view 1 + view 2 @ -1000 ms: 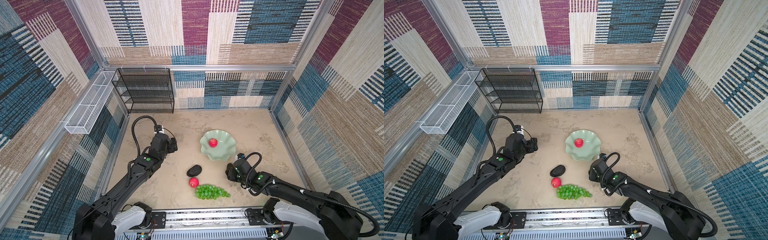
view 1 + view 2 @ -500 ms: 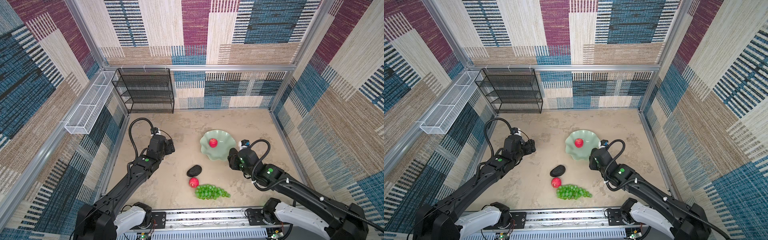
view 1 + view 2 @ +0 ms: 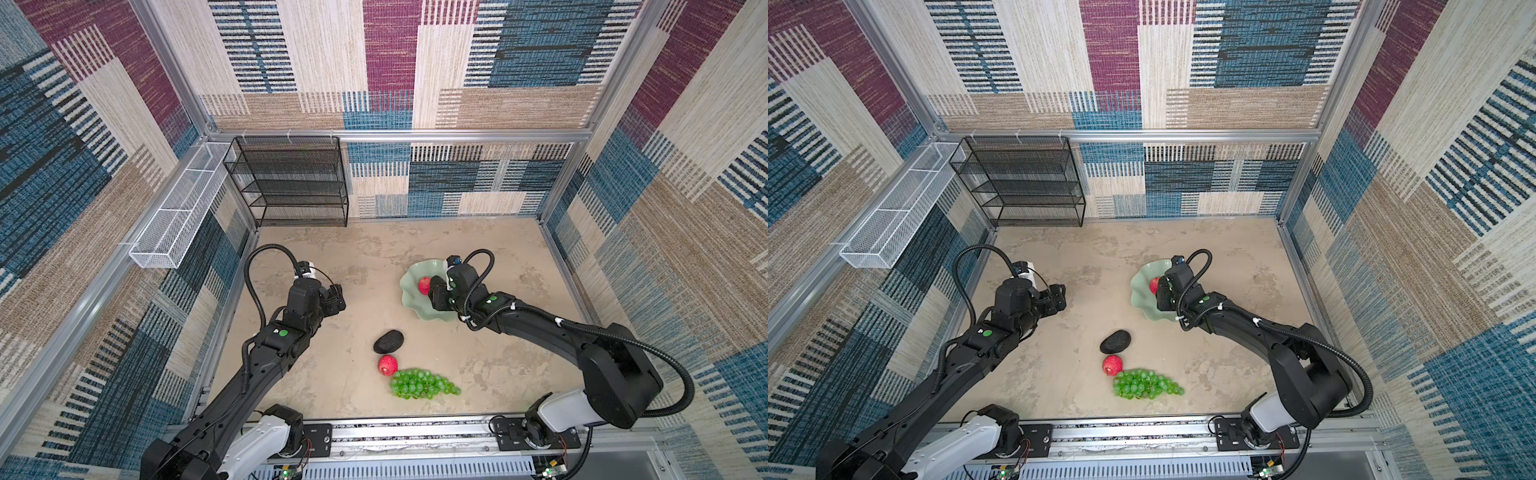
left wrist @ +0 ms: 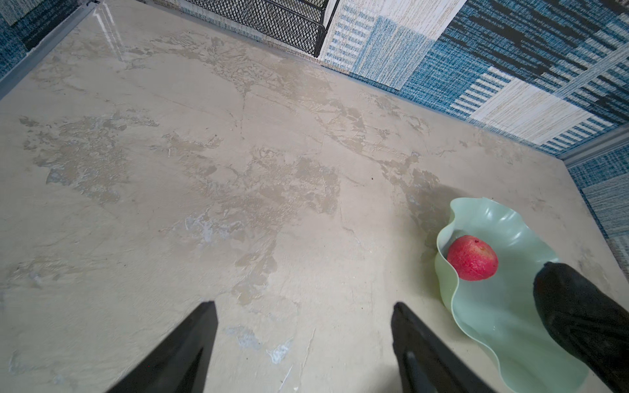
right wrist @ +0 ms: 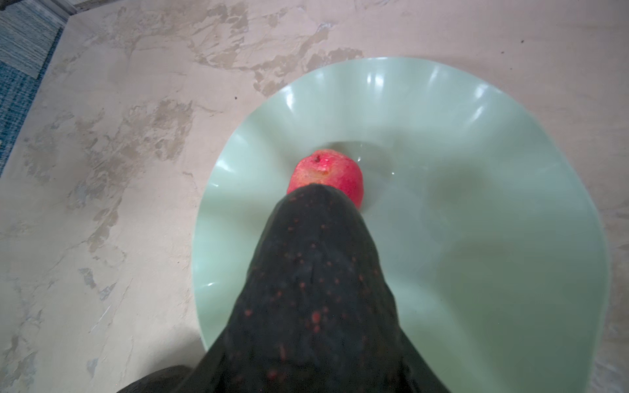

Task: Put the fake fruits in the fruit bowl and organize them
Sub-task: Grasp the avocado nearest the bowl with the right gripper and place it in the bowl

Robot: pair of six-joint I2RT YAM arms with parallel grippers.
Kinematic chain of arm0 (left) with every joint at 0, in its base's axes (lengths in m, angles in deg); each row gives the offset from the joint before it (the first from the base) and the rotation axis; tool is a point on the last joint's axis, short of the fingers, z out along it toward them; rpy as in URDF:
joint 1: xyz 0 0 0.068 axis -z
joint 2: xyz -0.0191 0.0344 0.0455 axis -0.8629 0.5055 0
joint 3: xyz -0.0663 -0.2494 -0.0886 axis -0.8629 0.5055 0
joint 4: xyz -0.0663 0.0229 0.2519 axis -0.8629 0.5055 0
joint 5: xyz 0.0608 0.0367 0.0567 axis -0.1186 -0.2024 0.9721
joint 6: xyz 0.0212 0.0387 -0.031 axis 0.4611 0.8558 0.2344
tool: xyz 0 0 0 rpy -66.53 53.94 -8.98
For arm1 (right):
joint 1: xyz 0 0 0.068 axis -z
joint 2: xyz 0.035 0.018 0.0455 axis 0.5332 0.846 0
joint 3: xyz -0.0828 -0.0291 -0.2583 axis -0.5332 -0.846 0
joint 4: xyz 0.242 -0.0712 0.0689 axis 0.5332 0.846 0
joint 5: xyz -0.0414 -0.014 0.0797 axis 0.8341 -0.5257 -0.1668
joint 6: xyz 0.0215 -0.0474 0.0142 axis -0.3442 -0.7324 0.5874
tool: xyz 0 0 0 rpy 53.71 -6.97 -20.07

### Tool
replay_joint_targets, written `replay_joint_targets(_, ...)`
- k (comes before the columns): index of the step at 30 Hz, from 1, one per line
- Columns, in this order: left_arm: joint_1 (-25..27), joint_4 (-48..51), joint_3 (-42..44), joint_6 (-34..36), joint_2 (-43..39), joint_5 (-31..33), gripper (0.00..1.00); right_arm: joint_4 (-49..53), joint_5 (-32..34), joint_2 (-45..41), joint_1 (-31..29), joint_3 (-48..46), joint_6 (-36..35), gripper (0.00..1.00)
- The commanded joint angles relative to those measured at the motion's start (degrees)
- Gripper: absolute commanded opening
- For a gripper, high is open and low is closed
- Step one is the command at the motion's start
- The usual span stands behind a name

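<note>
Up from the table (image 3: 332, 357) near the grapes (image 3: 422, 384), the right gripper (image 3: 435, 296) now hangs over the fruit bowl (image 3: 409, 304), clamped on an avocado (image 5: 313, 289) whose narrow end points at the red apple (image 3: 424, 285) lying in the dish. Apart from the bowl lie the second avocado (image 3: 388, 341), the second apple (image 3: 387, 365) just beside it, and the grapes. The left gripper (image 4: 303, 306) hangs over bare table, jaws spread, holding nothing

Woven patchwork walls (image 3: 390, 62) in blue, maroon and beige enclose a mottled beige surface (image 3: 374, 257). A black mesh shelf rack (image 3: 291, 183) stands at the back wall; a white wire basket (image 3: 178, 216) hangs on the aluminium frame (image 3: 415, 134).
</note>
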Motion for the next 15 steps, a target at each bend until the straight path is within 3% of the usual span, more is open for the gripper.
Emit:
replay_joint_targets(1,-0.1,1.5,0.0,1.8,-0.2,-2.7,0.84,-5.0,-2.7,1.4,0.7,-0.8,-0.5,0.43)
replay_joint_targets(15,-0.1,1.6,-1.6,3.2,2.9,-10.5,0.84,-9.3,-3.6,6.7,3.6,-2.8,-1.2,0.47)
